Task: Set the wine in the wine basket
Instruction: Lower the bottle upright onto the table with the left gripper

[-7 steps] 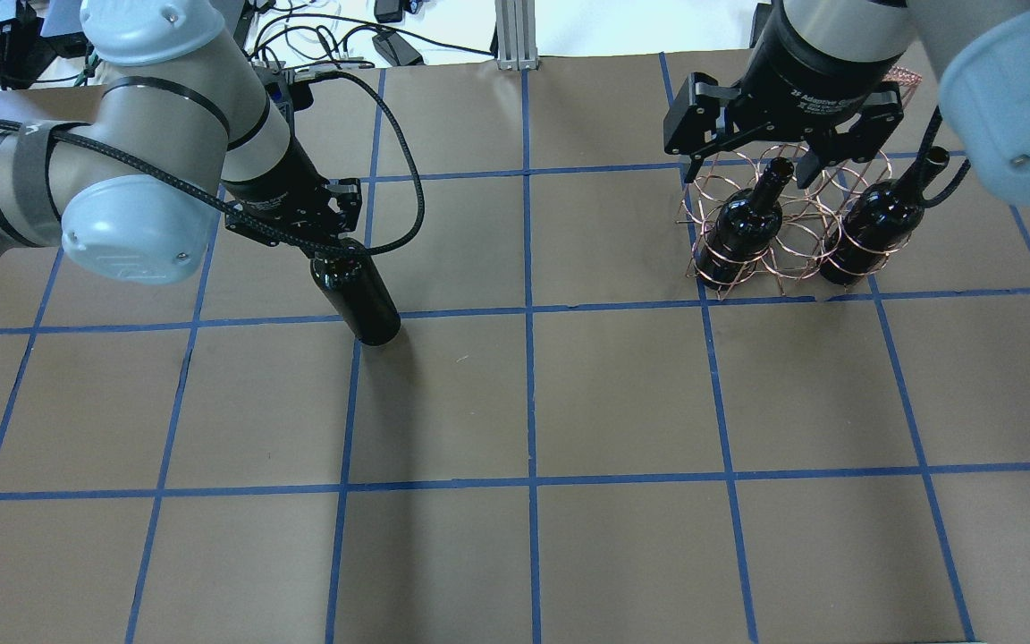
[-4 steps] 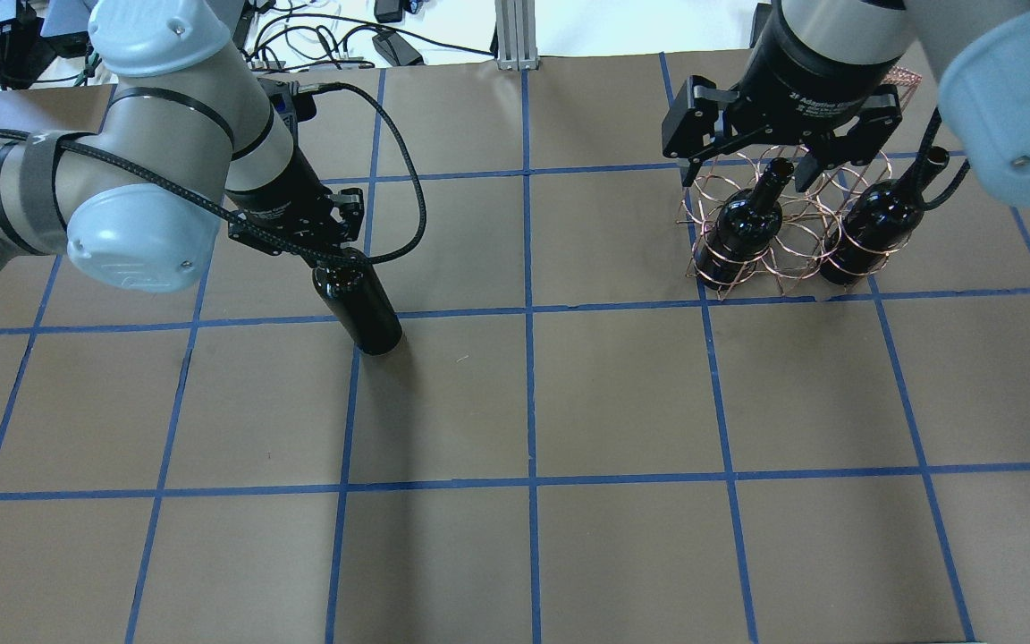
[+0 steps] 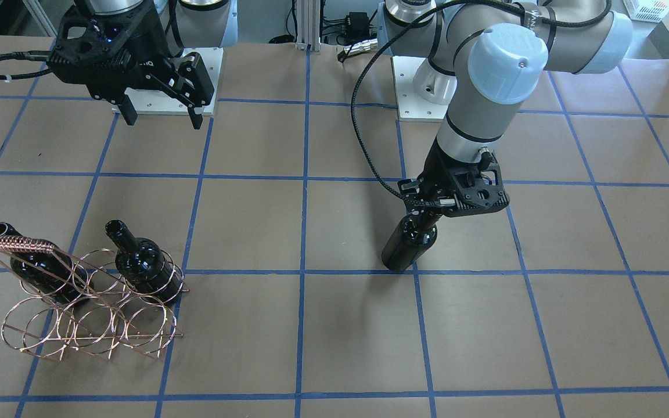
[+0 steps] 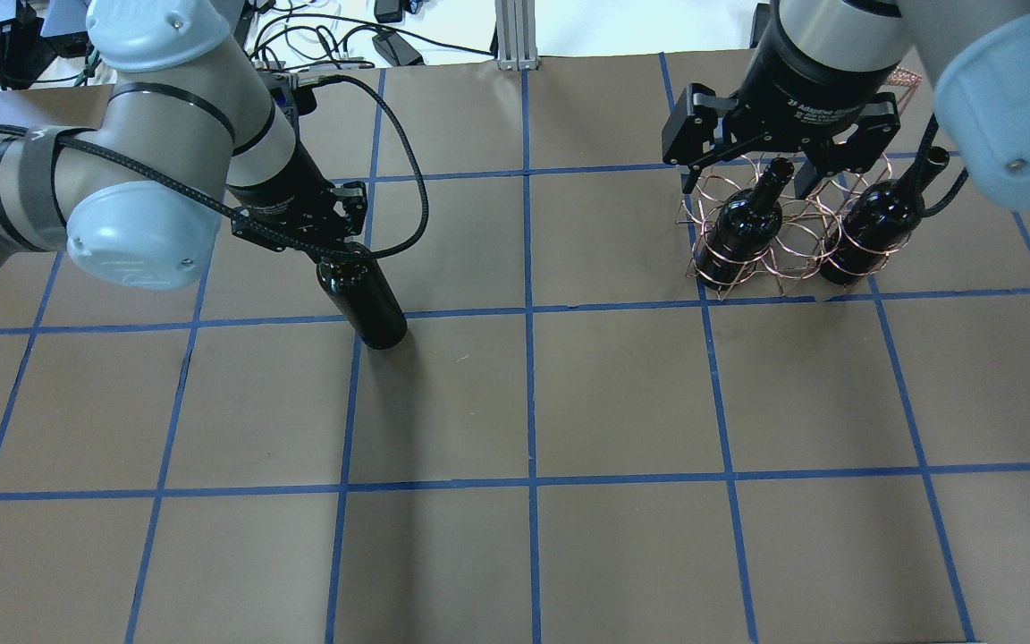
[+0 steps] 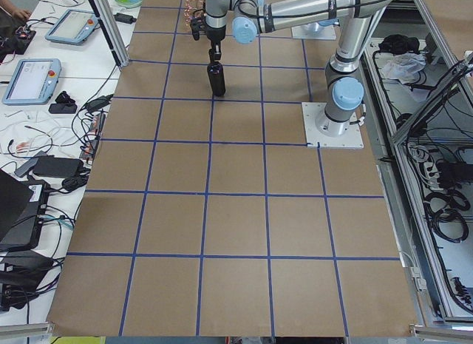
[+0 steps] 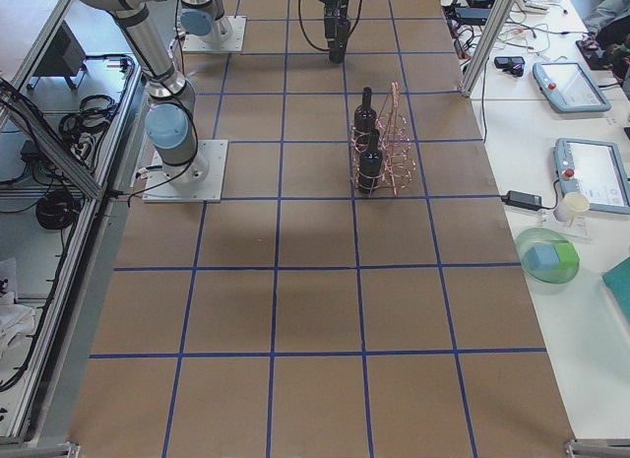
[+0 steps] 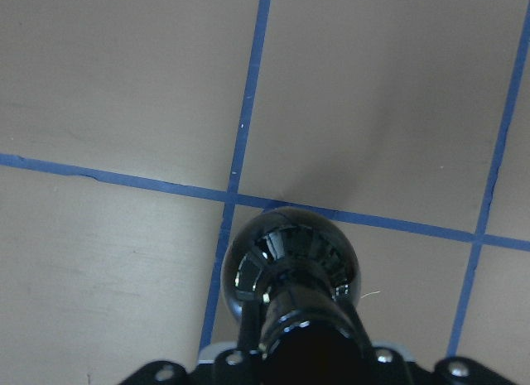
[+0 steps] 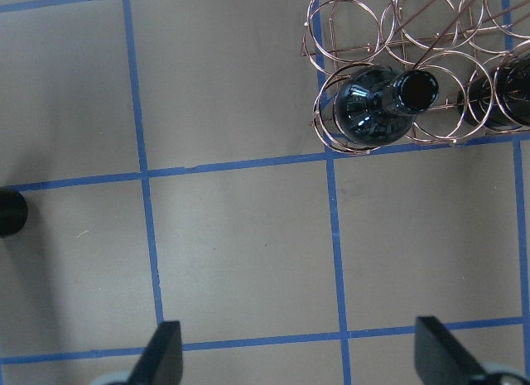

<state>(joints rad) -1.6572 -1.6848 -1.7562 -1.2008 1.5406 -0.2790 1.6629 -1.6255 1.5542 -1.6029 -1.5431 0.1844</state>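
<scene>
My left gripper [image 4: 342,253] is shut on the neck of a near-black wine bottle [image 4: 365,306], which hangs slightly tilted over a blue line crossing. It also shows in the front view [image 3: 409,247] and the left wrist view [image 7: 290,265]. I cannot tell whether its base touches the table. The copper wire wine basket [image 4: 789,240] stands at the far right with one bottle [image 4: 743,231] in its left ring and another [image 4: 877,224] in its right ring; the middle ring is empty. My right gripper [image 4: 747,179] is open and empty, high above the table, on my side of the basket.
The table is brown paper with a blue tape grid [image 4: 528,313]. Cables and power bricks [image 4: 372,40] lie past the far edge. The arm bases [image 3: 416,87] are bolted at the robot's side. The basket's tall handle [image 3: 18,244] rises above the rings.
My left gripper has shifted the held bottle slightly to the right. My right gripper, still open, has moved a little toward the near side.
</scene>
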